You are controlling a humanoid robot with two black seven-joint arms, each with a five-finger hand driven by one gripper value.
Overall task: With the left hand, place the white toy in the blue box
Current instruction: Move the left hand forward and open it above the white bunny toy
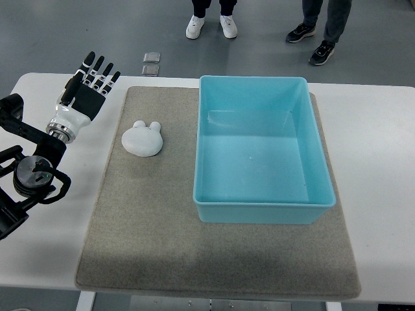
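Observation:
A white toy [143,138] with two small round ears lies on the grey mat [162,246], just left of the blue box [209,149]. The box is a light blue plastic bin with nothing inside it. My left hand [92,79] hovers over the white table at the upper left, fingers spread and pointing away from me, holding nothing. It sits about a hand's width to the upper left of the toy, apart from it. No right arm shows.
The white table [382,168] extends beyond the mat on both sides. Two people's feet [211,26] stand on the floor past the far edge. Two small square floor plates [151,63] lie near the far table edge.

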